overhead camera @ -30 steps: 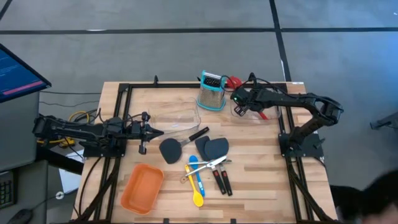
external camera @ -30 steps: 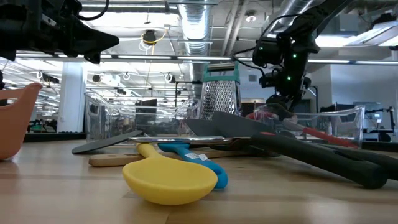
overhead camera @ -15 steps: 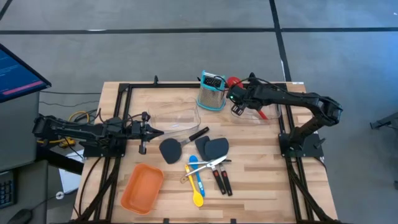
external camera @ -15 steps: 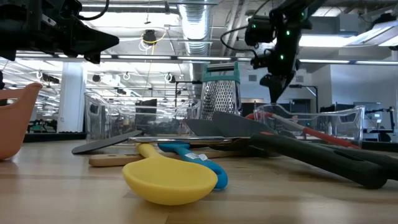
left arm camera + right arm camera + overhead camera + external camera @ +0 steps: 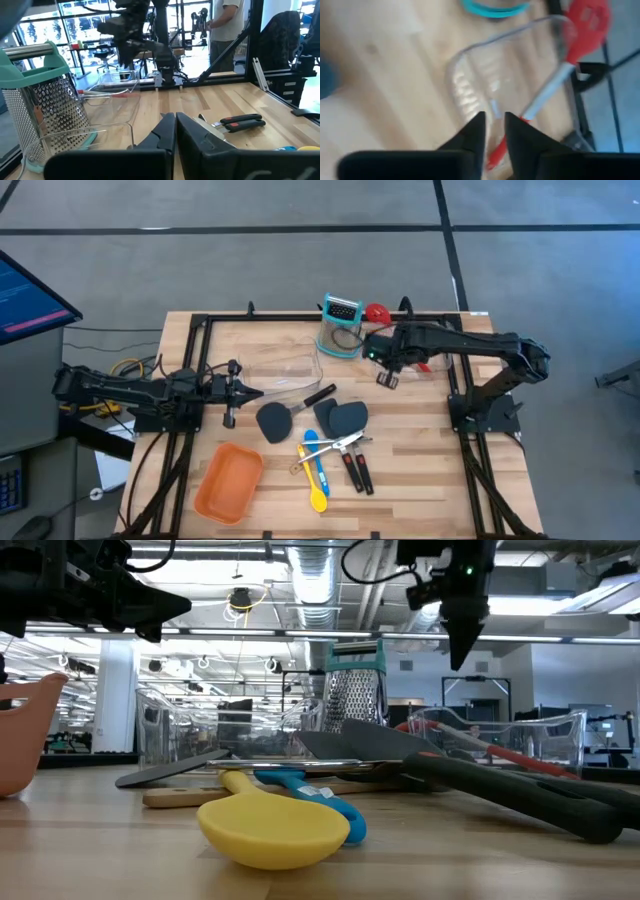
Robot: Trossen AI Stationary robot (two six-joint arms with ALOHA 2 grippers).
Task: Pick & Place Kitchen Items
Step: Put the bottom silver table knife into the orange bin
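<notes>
high view: the right gripper (image 5: 385, 368) hangs above the clear plastic bin (image 5: 412, 364) at the far right of the pale wooden table (image 5: 420, 450); its fingers stand nearly together with only a narrow gap and nothing between them. in the right wrist view the two dark fingertips (image 5: 476, 131) point down at the bin's transparent wall, and the red slotted spoon with a grey and red handle (image 5: 570, 55) lies in the bin, its red head propped over the far rim. in the low view this gripper is raised well clear of the bin, beside the steel box grater with a teal handle (image 5: 354, 690).

the left gripper (image 5: 250, 391) waits at the table's left side, fingers clenched on nothing, its tip next to a second clear plastic bin (image 5: 285, 372); the left wrist view shows its fingers (image 5: 172, 135) pressed together.

the remaining kitchen items lie in a cluster at mid-table: a black round-headed spatula (image 5: 285, 415), two grey spatulas (image 5: 343, 418) overlapping, steel tongs (image 5: 335, 446), a small blue spoon (image 5: 311, 450), a small yellow spoon (image 5: 317, 492) and two black-handled tools (image 5: 358, 471). an orange rectangular tray (image 5: 229, 482) sits near the front left corner, apart from the cluster.
</notes>
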